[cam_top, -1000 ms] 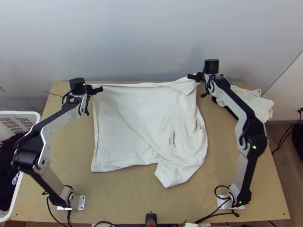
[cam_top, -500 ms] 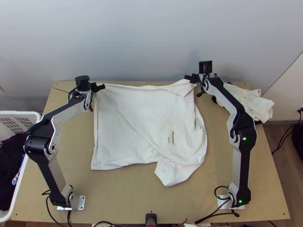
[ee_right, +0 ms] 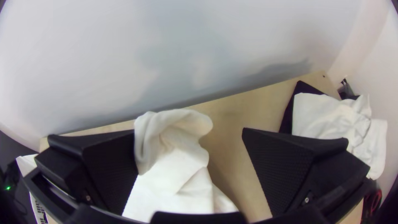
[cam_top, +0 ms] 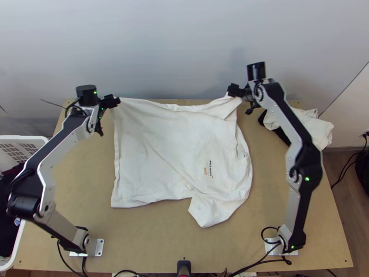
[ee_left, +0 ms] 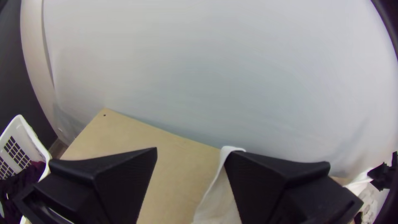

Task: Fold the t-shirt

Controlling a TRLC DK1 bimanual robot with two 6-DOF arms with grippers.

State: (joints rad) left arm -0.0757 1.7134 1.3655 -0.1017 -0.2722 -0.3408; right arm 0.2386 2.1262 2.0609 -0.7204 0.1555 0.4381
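Pale wall (cam_top: 184, 46) behind a light wooden table (cam_top: 157, 240). Left gripper (cam_top: 112, 101) and right gripper (cam_top: 234, 90) both have fingers apart, t-shirt (cam_top: 157, 138) bunched between the right one's. Shirt's mostly spread on the table, small dark-and-orange print (cam_top: 208, 169) showing.

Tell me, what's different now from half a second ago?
In the top view, the left gripper has moved outward and up the picture, and the right gripper slightly up it. The t-shirt has its far left corner drawn slightly up too. Both grippers are open; whether they just let go, I can't tell. The shirt's near edge and the other white cloth stayed put.
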